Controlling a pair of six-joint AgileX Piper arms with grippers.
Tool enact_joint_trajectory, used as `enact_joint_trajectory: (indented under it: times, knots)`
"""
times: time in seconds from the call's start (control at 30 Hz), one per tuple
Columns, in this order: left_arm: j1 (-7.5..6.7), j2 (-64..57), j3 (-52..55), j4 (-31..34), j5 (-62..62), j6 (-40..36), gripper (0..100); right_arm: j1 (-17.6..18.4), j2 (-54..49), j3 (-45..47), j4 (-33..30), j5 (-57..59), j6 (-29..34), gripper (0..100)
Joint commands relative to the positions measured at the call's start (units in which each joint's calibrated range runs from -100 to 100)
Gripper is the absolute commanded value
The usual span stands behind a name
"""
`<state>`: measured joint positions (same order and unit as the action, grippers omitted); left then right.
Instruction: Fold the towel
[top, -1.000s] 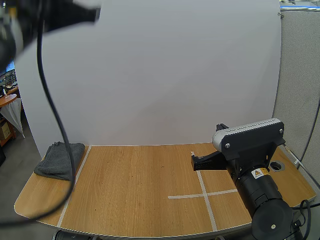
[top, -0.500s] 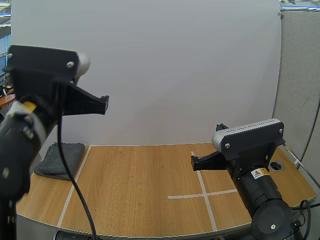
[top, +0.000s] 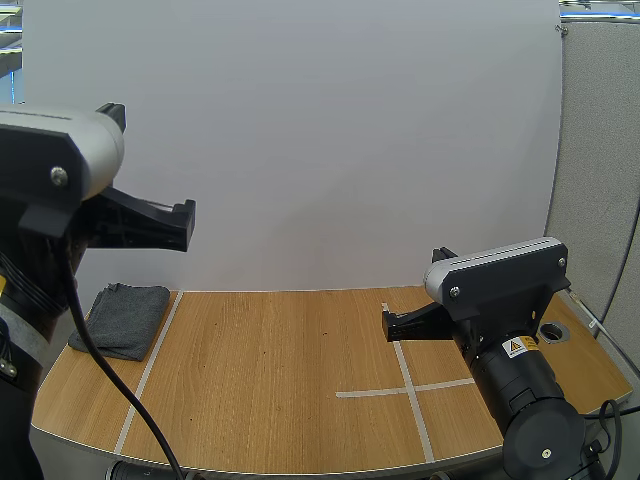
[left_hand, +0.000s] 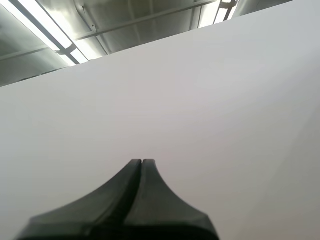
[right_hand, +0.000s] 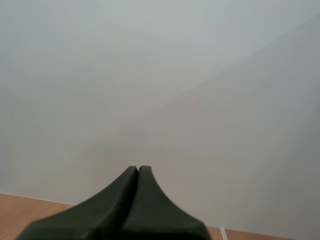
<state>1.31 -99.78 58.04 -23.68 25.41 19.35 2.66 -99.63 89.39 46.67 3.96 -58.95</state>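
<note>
A dark grey towel (top: 124, 318) lies folded in a small heap on the wooden table (top: 280, 390) at the far left, just left of a white tape line. My left gripper (top: 186, 224) is raised high over the table's left side, well above and to the right of the towel; its fingers lie together as one dark wedge (left_hand: 141, 163) pointing at the white back wall. Low over the table's right side sits my right gripper (top: 388, 325), shut with nothing in it, its fingers (right_hand: 138, 170) facing the wall above the table's back edge.
White tape lines (top: 408, 385) form a cross on the table's right half, and one long tape line (top: 148, 370) runs front to back at the left. A white wall panel (top: 330, 150) stands right behind the table. A round hole (top: 551, 330) sits at the table's right edge.
My left arm has swung down and back toward the left, from blurred at the top left corner to steady over the table's left side. The towel and right arm have not moved.
</note>
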Motion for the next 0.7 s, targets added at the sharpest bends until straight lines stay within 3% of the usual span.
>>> enact_joint_trajectory:
  times: [0.0,0.17,0.43,0.67]
  knots:
    - [0.05,-0.2,0.2,2.3,-1.3,0.3,0,0.0,-0.4,0.2,0.2,-0.6,-0.3,0]
    - [0.05,-0.2,10.4,13.3,-1.3,-4.5,0,0.0,-0.4,0.2,0.2,-0.6,-0.3,0]
    - [0.05,-0.2,30.8,23.7,-3.1,-25.8,0,0.0,-0.4,0.2,0.2,-0.6,-0.3,0]
    - [0.05,-0.2,40.1,27.3,-3.5,-26.7,0,0.0,-0.4,0.2,0.2,-0.6,-0.3,0]
